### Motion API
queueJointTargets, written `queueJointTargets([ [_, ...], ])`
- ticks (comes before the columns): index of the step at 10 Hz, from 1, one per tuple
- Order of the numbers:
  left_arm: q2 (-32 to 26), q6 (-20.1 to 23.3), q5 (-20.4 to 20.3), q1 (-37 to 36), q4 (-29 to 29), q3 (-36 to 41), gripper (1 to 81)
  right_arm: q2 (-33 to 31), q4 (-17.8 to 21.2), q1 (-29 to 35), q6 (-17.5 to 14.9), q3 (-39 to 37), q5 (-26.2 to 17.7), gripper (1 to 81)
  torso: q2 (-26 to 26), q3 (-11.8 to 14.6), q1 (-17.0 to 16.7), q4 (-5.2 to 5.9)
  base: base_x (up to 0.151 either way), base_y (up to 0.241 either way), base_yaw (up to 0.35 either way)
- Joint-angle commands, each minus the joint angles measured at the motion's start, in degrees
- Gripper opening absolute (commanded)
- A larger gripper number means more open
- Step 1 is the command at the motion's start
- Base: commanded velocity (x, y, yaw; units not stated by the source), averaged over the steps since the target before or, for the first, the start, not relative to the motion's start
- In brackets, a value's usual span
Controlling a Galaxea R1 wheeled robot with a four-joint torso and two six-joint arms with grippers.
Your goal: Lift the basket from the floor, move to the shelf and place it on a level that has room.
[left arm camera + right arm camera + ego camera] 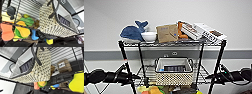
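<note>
The cream woven basket [174, 75] with dark handles rests on the second-from-top level [147, 73] of the black wire shelf [122, 55], and a dark flat item lies inside it. It looms close in the left wrist view as basket [52, 23] and in the right wrist view as basket [40, 69]. My left gripper [134, 76] hovers just left of the basket at tier height. On the opposite side my right gripper [211, 77] sits near the right posts. Both appear apart from the basket. Dark floor [21, 88] shows below the rack.
The top tier carries a blue whale plush [132, 32], a white bowl [149, 36], a brown cardboard piece [167, 33] and flat boxes [204, 31]. Colourful toys [22, 31] crowd the tier below the basket. A white wall with a grey band [234, 53] stands behind.
</note>
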Motion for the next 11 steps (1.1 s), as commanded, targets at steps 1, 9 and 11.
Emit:
queueJointTargets([
  [1, -9.32, -2.26, -1.73, 6.68, 7.14, 7.8, 81.1, -6.56, 1.22, -2.47, 0.3, 4.9, -2.63, 81.1, 0.0, 0.0, 0.0, 0.0, 0.0, 0.0, 0.0],
  [9, 1.12, -2.09, -20.65, 37.89, 20.33, -4.3, 81.1, 2.48, -7.92, -29.99, -0.14, -7.66, 5.27, 81.1, -0.11, 0.11, -0.15, 0.0, 0.0, 0.0, 0.0],
  [11, 5.44, -2.09, -23.11, 42.9, 21.83, -9.77, 81.1, 4.78, -9.59, -32.54, -0.4, -10.66, 5.54, 81.1, -0.13, 0.13, -0.17, 0.0, 0.0, 0.0, 0.0],
])
